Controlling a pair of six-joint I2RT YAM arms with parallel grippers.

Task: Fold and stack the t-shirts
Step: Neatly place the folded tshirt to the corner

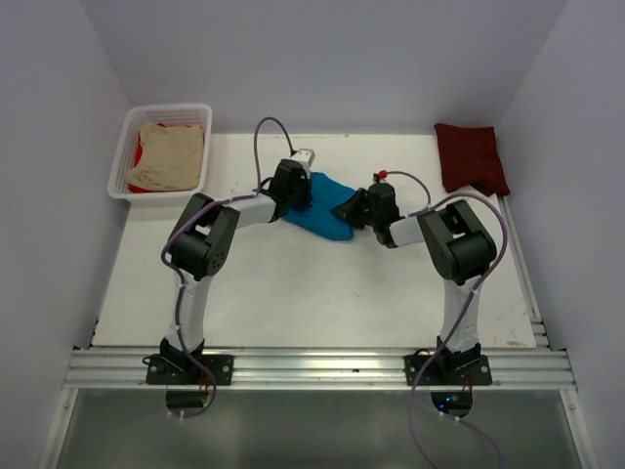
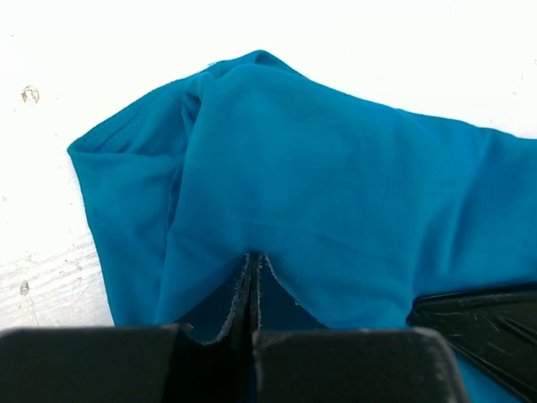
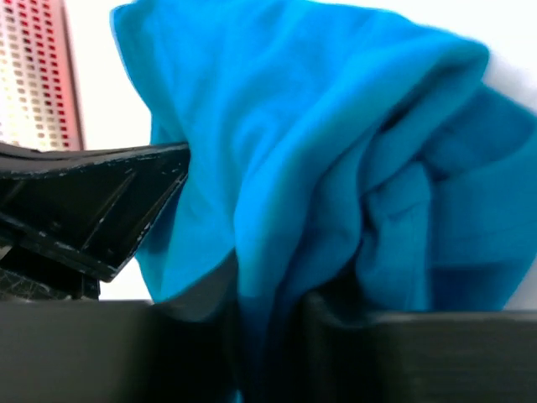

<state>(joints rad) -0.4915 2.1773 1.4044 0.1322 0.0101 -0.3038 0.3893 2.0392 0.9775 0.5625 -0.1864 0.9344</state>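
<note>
Bunching in soft folds, the teal t-shirt (image 1: 327, 221) is pinched by the left end effector (image 2: 252, 273) and right end effector (image 3: 268, 312).

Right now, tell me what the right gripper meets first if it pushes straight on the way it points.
The teal t-shirt: its bunched cloth lies between the fingers of the right gripper. Beyond it, probably the left gripper, pinching the same shirt.

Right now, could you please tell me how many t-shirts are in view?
4: a teal one in the middle, a maroon one folded at the far right, a beige one in the basket, a red one under it. Others may be hidden there.
</note>
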